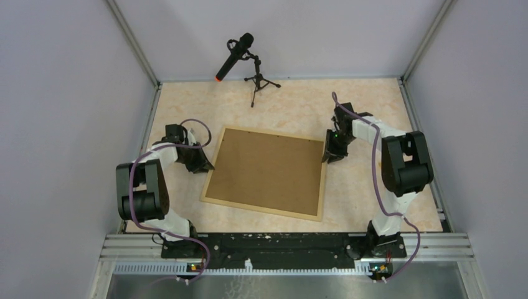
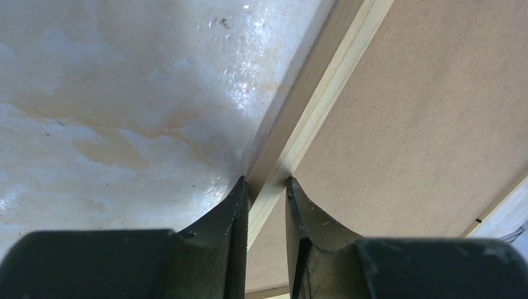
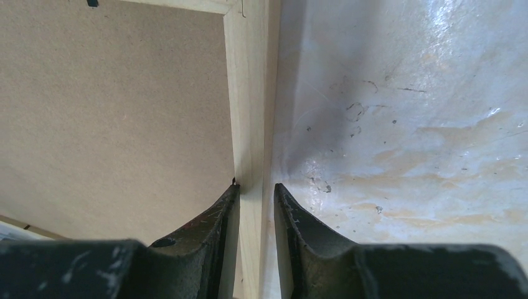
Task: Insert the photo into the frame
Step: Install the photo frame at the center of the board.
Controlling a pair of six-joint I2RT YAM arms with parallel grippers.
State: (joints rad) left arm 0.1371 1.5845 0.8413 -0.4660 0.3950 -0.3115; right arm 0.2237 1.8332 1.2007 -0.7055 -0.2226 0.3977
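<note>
We see the frame (image 1: 261,208) lying flat at mid-table, back upward, with a brown backing board (image 1: 268,168) filling it. Its long axis runs from one arm to the other, a little skewed. The left gripper (image 1: 202,163) meets the frame's left short side and the right gripper (image 1: 330,152) the right short side, so each arm is at its own end. In both wrist views the jaws stand narrowly apart, straddling the thin wooden strip and apparently pinching it. We cannot see the photo, and cannot tell whether it lies under the board. The marbled table (image 1: 292,103) is glossy, and a microphone stand (image 1: 255,78) waits at the far edge, well apart.
</note>
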